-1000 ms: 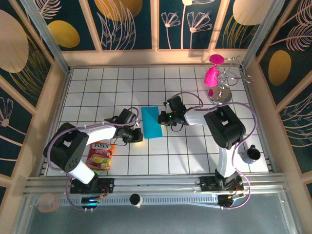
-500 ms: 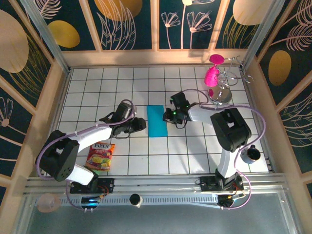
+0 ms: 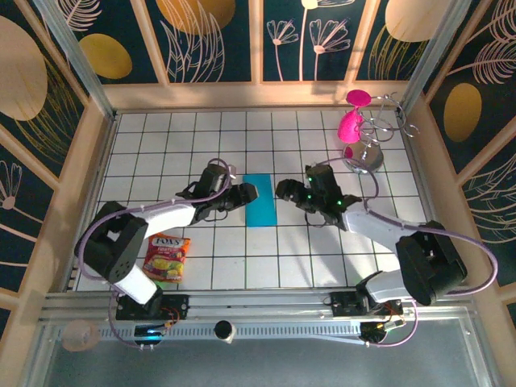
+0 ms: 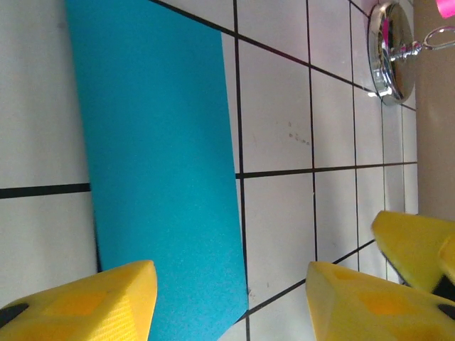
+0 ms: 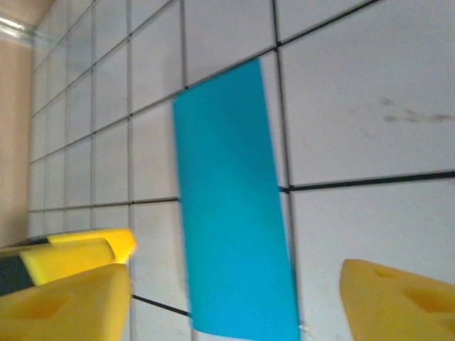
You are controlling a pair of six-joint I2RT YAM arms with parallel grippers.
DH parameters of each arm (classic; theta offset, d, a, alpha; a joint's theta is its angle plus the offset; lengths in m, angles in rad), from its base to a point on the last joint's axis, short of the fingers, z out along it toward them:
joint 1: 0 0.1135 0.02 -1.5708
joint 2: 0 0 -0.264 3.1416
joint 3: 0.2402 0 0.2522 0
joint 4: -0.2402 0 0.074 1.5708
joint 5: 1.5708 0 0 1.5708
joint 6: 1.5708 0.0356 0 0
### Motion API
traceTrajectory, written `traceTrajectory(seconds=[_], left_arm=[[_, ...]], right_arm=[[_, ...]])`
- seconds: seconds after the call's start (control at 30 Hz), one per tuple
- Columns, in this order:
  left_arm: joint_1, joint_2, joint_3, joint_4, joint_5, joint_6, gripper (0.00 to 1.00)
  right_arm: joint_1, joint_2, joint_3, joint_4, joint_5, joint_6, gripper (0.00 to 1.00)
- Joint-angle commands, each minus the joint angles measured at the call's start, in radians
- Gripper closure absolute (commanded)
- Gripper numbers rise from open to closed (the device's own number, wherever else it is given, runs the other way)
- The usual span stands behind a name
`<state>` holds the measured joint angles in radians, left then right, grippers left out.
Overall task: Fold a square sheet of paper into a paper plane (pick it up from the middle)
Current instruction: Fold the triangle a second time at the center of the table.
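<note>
The square sheet of paper [image 3: 260, 200] lies flat on the tiled table as a turquoise strip, one tile wide and two long. No paper plane is in view. My left gripper [image 3: 244, 196] is at the strip's left edge, my right gripper [image 3: 286, 191] just off its right edge. In the left wrist view the sheet [image 4: 156, 163] reaches in between the yellow fingers of the open left gripper [image 4: 229, 284]. In the right wrist view the sheet [image 5: 231, 213] lies ahead of the open right gripper [image 5: 234, 284]. Neither gripper holds anything.
A red-and-yellow snack packet [image 3: 166, 256] lies front left beside the left arm. Pink goblets hang on a chrome rack [image 3: 364, 139] at the back right; its shiny base [image 4: 389, 42] shows in the left wrist view. Wooden walls ring the table.
Both grippers have opened and let go of the paper. The right arm has swung out to the right and lower, and the left gripper has moved up to the strip's left edge.
</note>
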<state>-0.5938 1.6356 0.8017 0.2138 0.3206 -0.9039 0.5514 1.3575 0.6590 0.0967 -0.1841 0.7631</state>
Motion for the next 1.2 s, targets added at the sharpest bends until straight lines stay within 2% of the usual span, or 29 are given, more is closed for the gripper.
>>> traceTrajectory(seconds=[0.0, 0.17, 0.27, 0.33, 0.6, 0.73, 0.97, 1.17], left_arm=[[-0.006, 0.056, 0.071, 0.037, 0.029, -0.029, 0.42], [-0.006, 0.113, 0.102, 0.013, -0.006, -0.026, 0.41], [-0.007, 0.159, 0.11, 0.013, 0.009, -0.041, 0.42], [-0.006, 0.178, 0.105, 0.04, 0.023, -0.058, 0.42], [-0.007, 0.23, 0.125, 0.004, -0.039, -0.071, 0.43], [-0.007, 0.237, 0.082, 0.027, -0.031, -0.102, 0.43], [-0.006, 0.216, -0.028, 0.082, -0.015, -0.187, 0.45], [-0.007, 0.227, -0.051, 0.093, -0.003, -0.193, 0.46]], right_arm=[[-0.034, -0.069, -0.05, 0.091, 0.077, 0.013, 0.01], [-0.069, -0.125, -0.104, 0.119, 0.073, -0.036, 0.01], [-0.08, -0.146, -0.124, 0.118, 0.074, -0.063, 0.06], [-0.086, -0.149, -0.126, 0.118, 0.042, -0.078, 0.07], [-0.092, -0.136, -0.124, 0.099, -0.046, -0.066, 0.1], [-0.096, -0.114, -0.122, 0.074, -0.103, -0.047, 0.16], [-0.067, -0.069, -0.097, 0.014, -0.28, 0.053, 0.34], [0.024, -0.019, -0.09, 0.02, -0.285, 0.157, 0.4]])
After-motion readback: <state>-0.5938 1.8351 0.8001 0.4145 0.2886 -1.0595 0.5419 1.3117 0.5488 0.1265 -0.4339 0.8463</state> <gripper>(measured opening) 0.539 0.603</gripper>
